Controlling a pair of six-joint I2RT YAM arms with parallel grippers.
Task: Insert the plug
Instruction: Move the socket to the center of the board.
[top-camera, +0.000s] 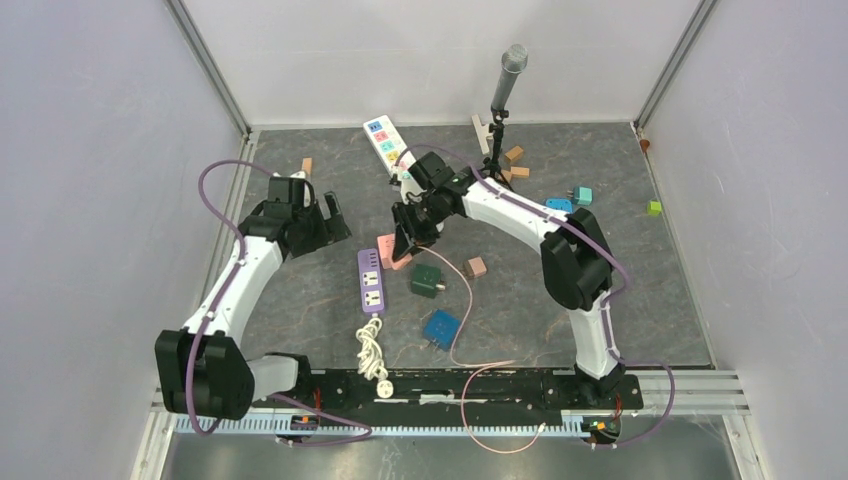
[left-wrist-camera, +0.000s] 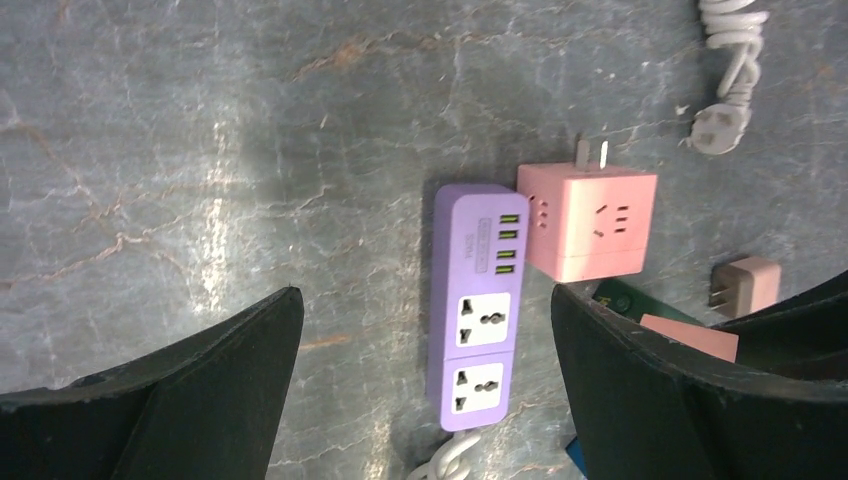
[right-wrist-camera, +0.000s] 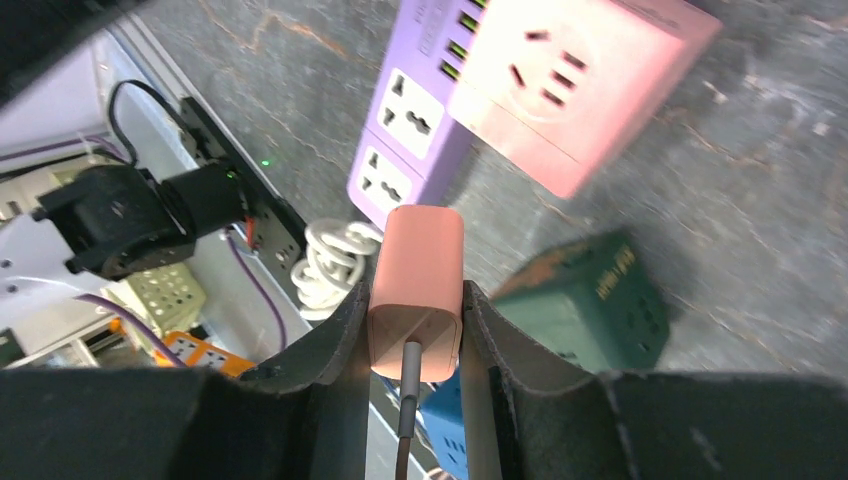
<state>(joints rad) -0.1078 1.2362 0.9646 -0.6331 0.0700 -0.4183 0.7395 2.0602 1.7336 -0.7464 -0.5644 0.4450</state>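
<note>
the right gripper (right-wrist-camera: 415, 315) is closed narrow on the pink plug (right-wrist-camera: 415, 260), its two dark fingers (right-wrist-camera: 335, 350) pressing the plug's flat sides near the rear end, with the thin cable (right-wrist-camera: 405, 405) running out the back between them. the plug hangs in the air above the table (right-wrist-camera: 760, 200), its front end pointing toward the purple power strip (right-wrist-camera: 405, 130); the prongs are hidden on the far face, so their alignment with a socket cannot be told. by its looks the plug is a small, light, rigid plastic block with smooth sides, so it could slip or twist in the grip when pushed home; a hold across the flat faces, as now, seems right, while the soft trailing cable may tug it sideways. a pink cube socket (right-wrist-camera: 570, 80) sits hard against the strip's side, and a green cube (right-wrist-camera: 590, 300) lies near. the left gripper (left-wrist-camera: 425, 295) hovers wide open and empty to the left of the strip, well placed, i judge, to brace that light strip against sliding.
</note>
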